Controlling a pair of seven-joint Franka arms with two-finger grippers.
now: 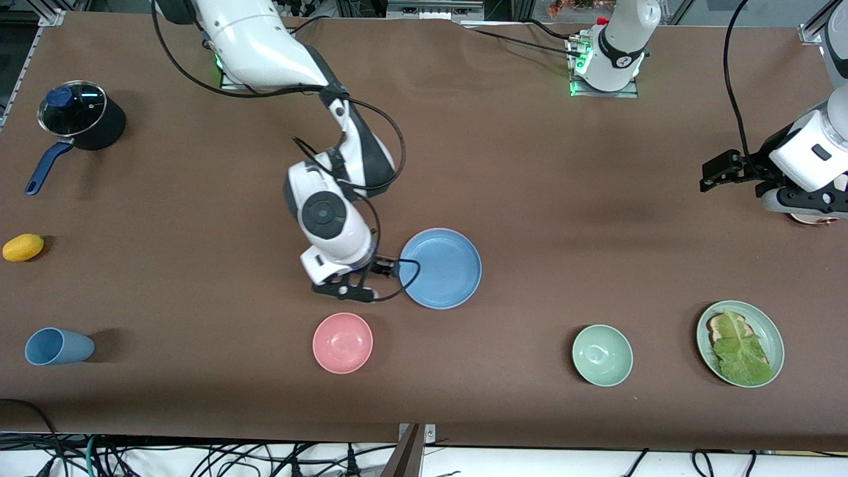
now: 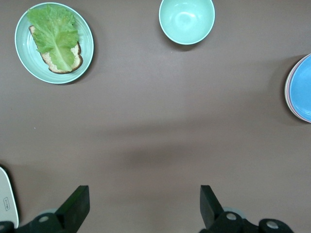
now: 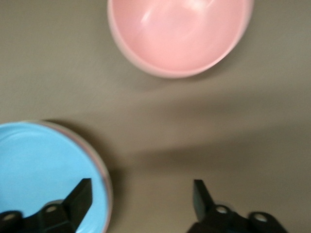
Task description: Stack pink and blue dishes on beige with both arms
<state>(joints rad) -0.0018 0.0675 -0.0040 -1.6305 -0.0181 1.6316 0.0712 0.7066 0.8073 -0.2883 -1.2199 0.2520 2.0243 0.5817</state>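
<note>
The light blue plate [image 1: 440,268] lies mid-table. A thin pink rim [image 3: 106,180] shows under its edge, so it rests on the pink plate [image 2: 287,95]. The beige plate is hidden or out of view. My right gripper [image 1: 371,278] is open at the blue plate's edge toward the right arm's end. In the right wrist view, one finger [image 3: 77,199] is over the blue plate [image 3: 43,170] and the other is over bare table, with the right gripper [image 3: 141,194] holding nothing. My left gripper [image 1: 709,175] waits open and empty [image 2: 144,199] above the left arm's end of the table.
A pink bowl [image 1: 342,342] sits nearer the camera than the right gripper. A green bowl [image 1: 602,354] and a green plate with lettuce [image 1: 740,342] lie toward the left arm's end. A blue cup [image 1: 56,346], a yellow fruit [image 1: 23,247] and a lidded pot [image 1: 79,119] are at the right arm's end.
</note>
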